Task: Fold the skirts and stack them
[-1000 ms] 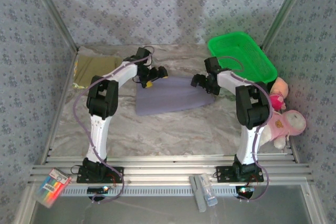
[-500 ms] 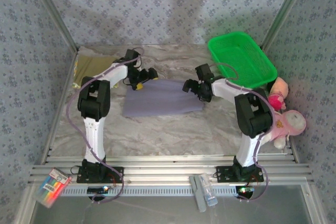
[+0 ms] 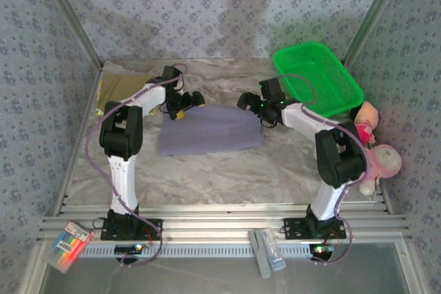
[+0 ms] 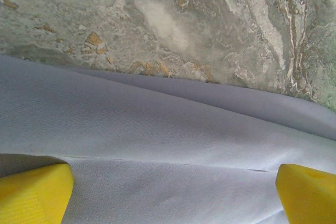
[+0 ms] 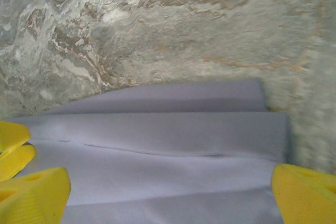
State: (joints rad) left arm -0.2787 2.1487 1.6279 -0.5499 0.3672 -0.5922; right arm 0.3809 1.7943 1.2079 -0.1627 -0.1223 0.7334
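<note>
A grey-lavender skirt (image 3: 210, 132) lies folded flat in the middle of the marble table (image 3: 207, 177). My left gripper (image 3: 189, 102) hovers over its far left corner. Its yellow fingers (image 4: 34, 192) stand wide open over the cloth (image 4: 168, 129), gripping nothing, with the left gripper (image 4: 173, 198) low over a fold line. My right gripper (image 3: 248, 100) is over the far right corner, and the right gripper (image 5: 170, 195) is also open above the layered edge of the skirt (image 5: 173, 129). An olive-khaki skirt (image 3: 122, 89) lies at the far left.
A green plastic basket (image 3: 346, 81) stands at the back right. Pink plush toys (image 3: 377, 158) sit by the right wall. A pack of markers (image 3: 67, 244) and a small bottle (image 3: 267, 253) lie on the near rail.
The grey-lavender skirt has slid to the left. Both grippers have moved left with its far edge, and both have stayed open.
</note>
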